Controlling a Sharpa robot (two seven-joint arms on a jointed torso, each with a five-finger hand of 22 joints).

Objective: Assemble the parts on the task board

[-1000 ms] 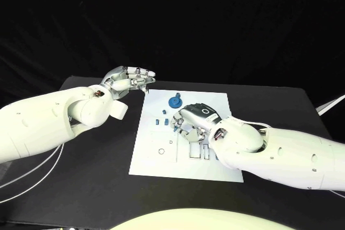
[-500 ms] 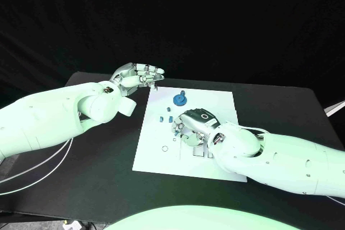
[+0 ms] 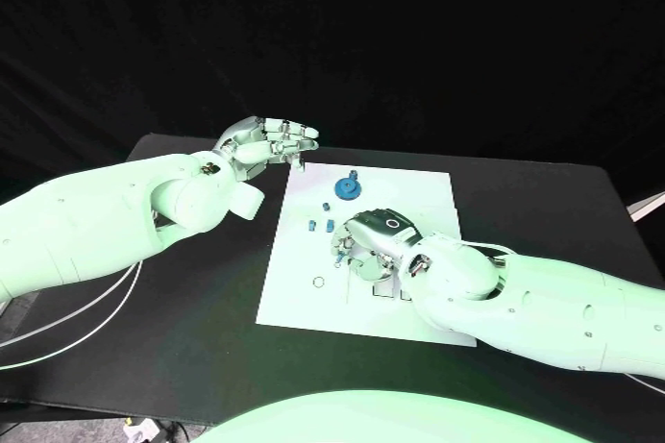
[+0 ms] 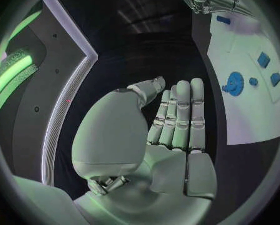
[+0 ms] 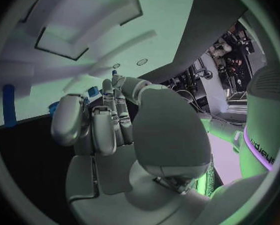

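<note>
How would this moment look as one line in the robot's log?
left hand: raised off board's far corner, empty | right hand: low over task board, by small blue parts | blue gear: on board

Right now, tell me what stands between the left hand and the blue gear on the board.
Nothing visible does. The left hand is off the far left corner of the task board, fingers apart and holding nothing; the blue gear stands uncovered beyond bare white board.

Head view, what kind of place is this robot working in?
Probably a robotics lab test bench: a black table against a dark backdrop, a white task board with small blue parts, and the left hand and right hand over it.
</note>
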